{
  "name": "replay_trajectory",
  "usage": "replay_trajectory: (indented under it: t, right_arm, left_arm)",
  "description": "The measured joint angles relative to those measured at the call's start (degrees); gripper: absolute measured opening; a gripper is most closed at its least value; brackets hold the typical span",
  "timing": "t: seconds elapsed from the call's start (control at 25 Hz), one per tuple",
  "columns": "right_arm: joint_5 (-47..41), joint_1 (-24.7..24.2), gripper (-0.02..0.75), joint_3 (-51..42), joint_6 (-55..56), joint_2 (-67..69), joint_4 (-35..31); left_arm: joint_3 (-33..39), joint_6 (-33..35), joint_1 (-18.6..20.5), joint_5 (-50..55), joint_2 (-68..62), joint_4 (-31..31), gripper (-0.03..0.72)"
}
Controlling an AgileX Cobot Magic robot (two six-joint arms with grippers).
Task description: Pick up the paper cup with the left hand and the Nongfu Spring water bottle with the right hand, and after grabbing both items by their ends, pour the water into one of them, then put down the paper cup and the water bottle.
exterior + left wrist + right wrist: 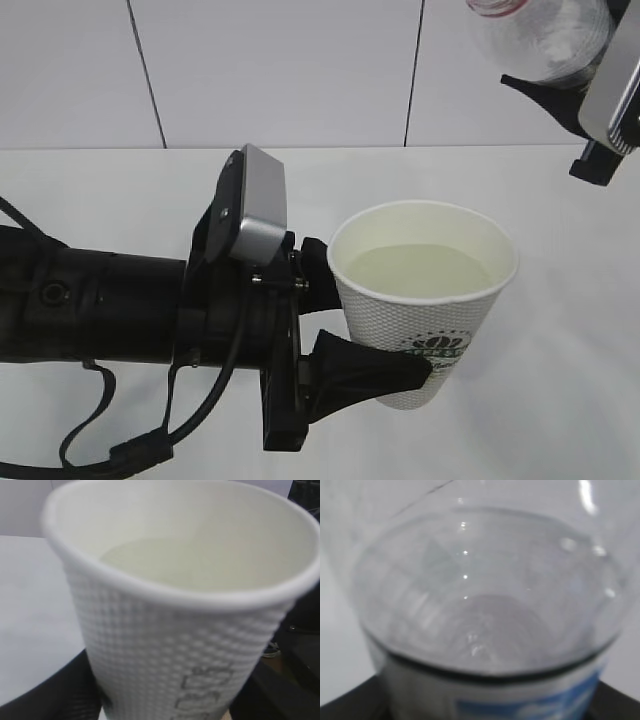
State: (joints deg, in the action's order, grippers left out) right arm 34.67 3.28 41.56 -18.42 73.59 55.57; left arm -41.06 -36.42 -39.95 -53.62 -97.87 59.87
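The paper cup [425,335] stands upright, white and dimpled, with a green logo low on its wall. Pale water [420,270] fills much of it. My left gripper [372,322] is shut on the cup's lower half, one black finger [380,372] at the front and the other behind. The cup [165,645] fills the left wrist view, with dark fingers [45,695] at the bottom corners. At the top right, the Nongfu Spring water bottle [545,35] is tilted, neck pointing left, with my right gripper [570,90] shut on it. Its clear body [485,595] fills the right wrist view.
The white table [560,400] extends around and to the right of the cup. A white panelled wall [300,70] with dark seams stands behind. My left arm [90,305] and its cables lie across the left half of the exterior view.
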Motion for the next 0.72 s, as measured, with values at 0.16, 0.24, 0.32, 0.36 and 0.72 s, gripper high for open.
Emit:
replay_trajectory:
  t: [0.16,0.24,0.32,0.36,0.72]
  right_arm:
    - [0.1,0.0,0.442,0.0,4.3,0.0,0.0]
    - [0.3,0.0,0.442,0.0,9.8,0.0,0.0]
    - [0.4,0.0,0.441,0.0,14.3,0.0,0.0]
    - [0.5,0.0,0.441,0.0,16.1,0.0,0.0]
    - [0.5,0.0,0.441,0.0,20.5,0.0,0.2]
  left_arm:
    - [0.0,0.0,0.0,0.0,0.0,0.0,0.502]
    - [0.0,0.0,0.0,0.0,0.0,0.0,0.502]
    - [0.0,0.0,0.0,0.0,0.0,0.0,0.502]
    - [0.0,0.0,0.0,0.0,0.0,0.0,0.502]
    - [0.0,0.0,0.0,0.0,0.0,0.0,0.502]
